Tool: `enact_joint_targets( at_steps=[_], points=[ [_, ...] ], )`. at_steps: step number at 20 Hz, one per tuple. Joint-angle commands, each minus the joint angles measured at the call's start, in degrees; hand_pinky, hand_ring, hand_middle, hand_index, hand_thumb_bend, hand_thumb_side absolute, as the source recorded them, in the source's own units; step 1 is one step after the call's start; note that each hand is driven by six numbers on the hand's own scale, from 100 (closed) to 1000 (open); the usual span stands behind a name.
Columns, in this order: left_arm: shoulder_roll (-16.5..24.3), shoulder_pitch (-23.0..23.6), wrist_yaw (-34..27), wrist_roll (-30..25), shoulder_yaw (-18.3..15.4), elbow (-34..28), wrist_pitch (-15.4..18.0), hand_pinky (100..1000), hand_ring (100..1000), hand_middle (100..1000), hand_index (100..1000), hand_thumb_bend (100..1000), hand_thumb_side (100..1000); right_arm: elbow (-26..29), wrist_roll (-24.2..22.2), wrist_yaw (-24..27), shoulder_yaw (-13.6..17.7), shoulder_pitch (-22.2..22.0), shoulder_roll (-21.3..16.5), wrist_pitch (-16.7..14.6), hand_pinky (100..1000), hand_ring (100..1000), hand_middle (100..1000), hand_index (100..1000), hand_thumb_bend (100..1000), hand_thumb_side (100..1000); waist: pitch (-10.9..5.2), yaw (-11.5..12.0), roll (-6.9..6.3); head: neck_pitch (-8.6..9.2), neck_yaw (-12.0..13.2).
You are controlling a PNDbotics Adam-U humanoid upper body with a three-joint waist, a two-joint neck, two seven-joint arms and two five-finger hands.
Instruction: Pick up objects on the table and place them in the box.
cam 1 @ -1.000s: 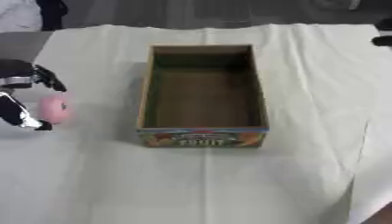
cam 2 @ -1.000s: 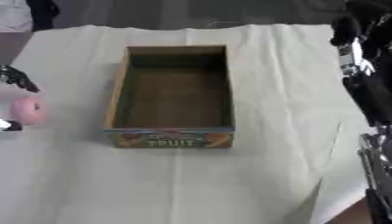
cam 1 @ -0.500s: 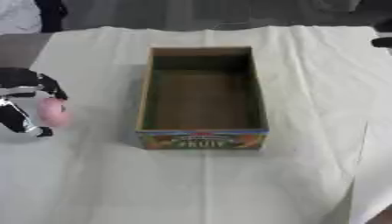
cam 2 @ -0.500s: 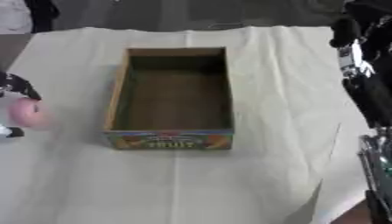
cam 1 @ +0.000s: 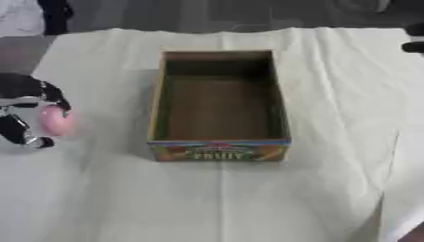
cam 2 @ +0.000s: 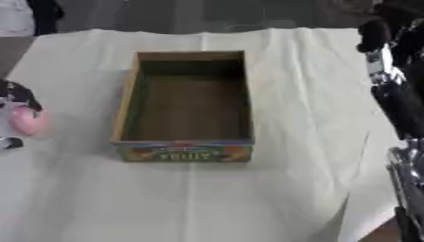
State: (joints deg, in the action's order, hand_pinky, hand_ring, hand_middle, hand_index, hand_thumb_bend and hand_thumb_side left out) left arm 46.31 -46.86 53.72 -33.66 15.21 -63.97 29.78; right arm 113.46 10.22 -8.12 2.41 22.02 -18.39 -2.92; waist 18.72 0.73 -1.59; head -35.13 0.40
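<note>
A small round pink object [cam 1: 56, 120] sits at the table's left edge, inside my left hand [cam 1: 29, 90]. The hand's black fingers curl over its top and the thumb [cam 1: 18, 133] comes up under it. The open cardboard box [cam 1: 217, 151] with a fruit picture on its front wall stands in the middle of the cloth, and nothing shows inside it. My right arm runs up the right edge in the right eye view, ending in my dark right hand [cam 2: 377, 33] at the top right, away from the box.
A cream cloth [cam 1: 248, 198] covers the table, with creases and a folded edge at the lower right. Dark floor and parts of people show beyond the far edge.
My left hand's fingers have come down over the pink object, which has shifted slightly toward me. The box and the right arm have not moved.
</note>
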Motion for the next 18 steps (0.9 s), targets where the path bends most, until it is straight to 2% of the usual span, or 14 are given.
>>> enact_joint_targets(
  at_steps=[1, 8, 11, 12, 18],
  points=[
    [1.3, -1.1, 2.8, 0.7, -0.9, -0.3, 0.7, 786, 824, 753, 851, 434, 400, 1.1, 0.1, 0.4, 0.3, 0.5, -0.7, -0.2, 672, 738, 604, 795, 289, 682, -0.88, 0.0, 0.07, 0.73, 0.2],
    [0.7, -1.3, 7.0, 5.1, -1.1, 0.5, -0.4, 770, 813, 738, 837, 370, 362, 1.1, 0.0, 0.5, 0.3, 0.5, -0.7, -0.2, 672, 739, 603, 795, 291, 683, -0.62, 0.0, 0.17, 1.02, 0.4],
    [0.6, -1.4, 8.8, 6.7, -1.3, 0.8, -1.1, 762, 809, 730, 835, 332, 321, 1.1, 0.0, 0.6, 0.2, 0.5, -0.7, -0.2, 673, 739, 602, 795, 291, 683, -0.54, -0.1, 0.25, 1.17, 0.3],
    [0.6, -1.4, 9.3, 7.1, -1.3, 1.0, -1.3, 759, 804, 724, 831, 294, 290, 1.1, 0.0, 0.6, 0.3, 0.5, -0.7, -0.2, 673, 739, 602, 795, 290, 679, -0.51, -0.1, 0.27, 1.2, 0.3],
    [0.5, -1.5, 11.1, 9.2, -1.6, 1.8, -2.1, 747, 795, 712, 820, 236, 170, 1.1, -0.1, 0.7, 0.2, 0.5, -0.7, -0.2, 673, 739, 602, 795, 292, 683, -0.38, -0.1, 0.34, 1.22, 0.4]
  ],
)
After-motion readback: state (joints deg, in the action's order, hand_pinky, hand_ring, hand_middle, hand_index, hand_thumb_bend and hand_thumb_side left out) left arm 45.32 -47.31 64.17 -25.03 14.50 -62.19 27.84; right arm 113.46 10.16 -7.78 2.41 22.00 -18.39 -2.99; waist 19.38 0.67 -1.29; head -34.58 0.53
